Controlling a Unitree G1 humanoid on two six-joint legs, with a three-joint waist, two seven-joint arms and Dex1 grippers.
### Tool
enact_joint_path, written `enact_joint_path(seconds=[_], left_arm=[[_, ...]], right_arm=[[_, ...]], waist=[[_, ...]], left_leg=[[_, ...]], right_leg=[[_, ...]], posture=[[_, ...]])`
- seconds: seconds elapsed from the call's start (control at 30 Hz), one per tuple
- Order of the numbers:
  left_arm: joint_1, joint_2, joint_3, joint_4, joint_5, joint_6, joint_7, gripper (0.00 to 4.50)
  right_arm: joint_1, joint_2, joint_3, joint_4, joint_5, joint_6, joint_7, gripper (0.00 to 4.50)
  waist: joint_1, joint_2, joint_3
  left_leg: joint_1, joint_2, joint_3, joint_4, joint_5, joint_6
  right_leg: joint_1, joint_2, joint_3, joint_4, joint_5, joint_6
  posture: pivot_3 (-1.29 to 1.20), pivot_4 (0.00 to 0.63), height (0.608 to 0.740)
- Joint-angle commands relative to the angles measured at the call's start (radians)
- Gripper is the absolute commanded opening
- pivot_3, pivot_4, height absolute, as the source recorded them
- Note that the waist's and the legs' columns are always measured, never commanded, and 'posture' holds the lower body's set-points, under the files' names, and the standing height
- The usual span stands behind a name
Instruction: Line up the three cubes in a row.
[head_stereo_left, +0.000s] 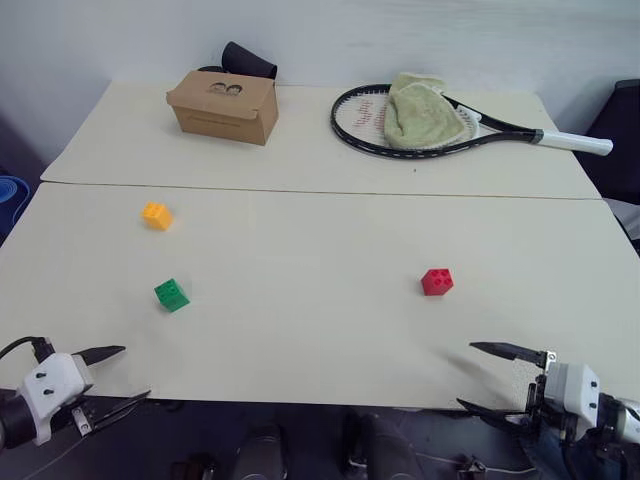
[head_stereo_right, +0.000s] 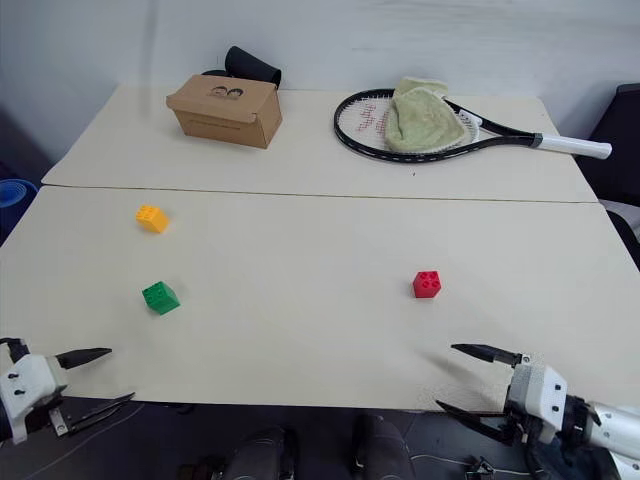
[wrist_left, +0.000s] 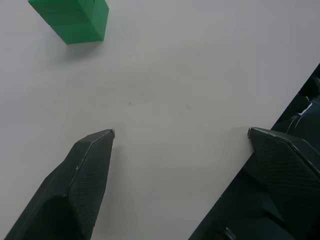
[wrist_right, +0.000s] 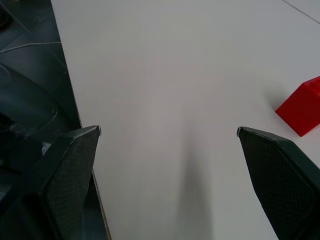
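Three cubes sit apart on the table: one yellow-orange cube and one green cube toward the left, one red cube toward the right. Two grippers, left gripper and right gripper, hang at the near edge, jaws spread wide and empty. Farther back lie one cardboard box, one racket and one towel.

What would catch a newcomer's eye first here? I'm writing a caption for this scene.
Three bright cubes scattered on the pale table: the yellow-orange cube and green cube at left, the red cube alone at right. Behind them, a towel draped over a tennis racket, and a cardboard box.
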Motion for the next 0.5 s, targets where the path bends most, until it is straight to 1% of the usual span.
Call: enact_joint_path(seconds=[0.03,0.13,0.2,0.27,0.33,0.37,0.5], left_arm=[[0.009,-0.005,0.015,-0.035,-0.027,-0.002,-0.008,4.50],[-0.008,-0.024,-0.002,-0.114,-0.119,0.077,-0.021,4.50],[-0.007,-0.008,-0.053,-0.209,-0.183,0.173,-0.050,4.50],[-0.061,-0.004,-0.112,-0.290,-0.227,0.261,-0.025,4.50],[-0.128,-0.013,-0.171,-0.343,-0.229,0.293,0.005,4.50],[-0.155,-0.021,-0.201,-0.366,-0.231,0.312,0.018,4.50],[-0.238,-0.049,-0.332,-0.421,-0.200,0.335,0.030,4.50]], right_arm=[[-0.018,0.025,-0.010,-0.025,0.018,0.001,-0.051,4.50],[-0.005,0.050,-0.033,-0.068,0.056,0.070,-0.125,4.50],[0.031,0.077,-0.067,-0.099,0.082,0.120,-0.194,4.50],[0.075,0.117,-0.119,-0.123,0.102,0.155,-0.272,4.50],[0.122,0.163,-0.168,-0.136,0.107,0.172,-0.340,4.50],[0.145,0.187,-0.183,-0.141,0.105,0.180,-0.370,4.50],[0.220,0.299,-0.162,-0.175,0.061,0.188,-0.477,4.50]], waist=[[-0.001,0.000,0.000],[0.000,0.000,0.000],[0.003,0.000,0.000],[0.013,0.001,-0.001],[0.029,0.002,-0.001],[0.029,0.002,-0.001],[0.024,0.003,-0.002]], left_leg=[[0.000,0.000,0.000,0.000,0.000,0.000],[0.001,0.000,0.000,0.000,-0.001,-0.001],[0.001,0.000,0.000,0.000,0.000,-0.001],[0.000,0.000,0.000,0.000,0.000,0.000],[0.001,0.000,0.000,0.000,0.000,0.000],[0.000,0.000,0.000,0.000,0.000,0.000],[0.002,0.000,0.001,0.000,0.000,-0.001]], right_leg=[[0.000,0.000,0.000,0.000,0.000,0.000],[0.000,0.000,0.001,0.001,0.000,0.000],[0.000,0.000,0.001,0.001,0.000,0.000],[0.000,0.000,0.001,0.001,0.000,0.000],[0.000,0.000,0.001,0.001,0.000,0.000],[0.000,0.000,0.001,0.001,0.000,0.000],[0.002,0.000,0.002,0.003,0.000,0.000]], posture=[[0.00,0.150,0.740],[0.00,0.150,0.740],[0.00,0.150,0.740],[0.00,0.150,0.740],[0.00,0.150,0.740],[0.00,0.150,0.740],[0.00,0.150,0.740]])
